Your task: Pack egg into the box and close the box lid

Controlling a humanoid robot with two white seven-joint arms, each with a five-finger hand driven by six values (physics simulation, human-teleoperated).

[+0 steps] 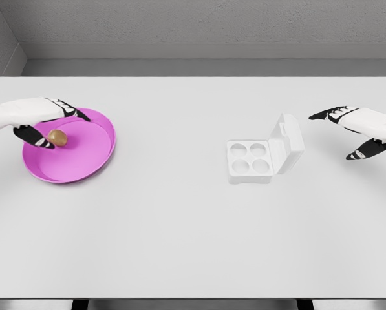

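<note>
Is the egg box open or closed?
Open. The white box shows four empty cups, and its lid is tipped back to the right.

Both forearms run off the side edges; the left hand perhaps touches the egg.

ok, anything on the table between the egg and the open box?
Nothing visible. The egg sits on the pink plate by the left hand; bare table stretches to the box, lid up, all four cups empty.
</note>
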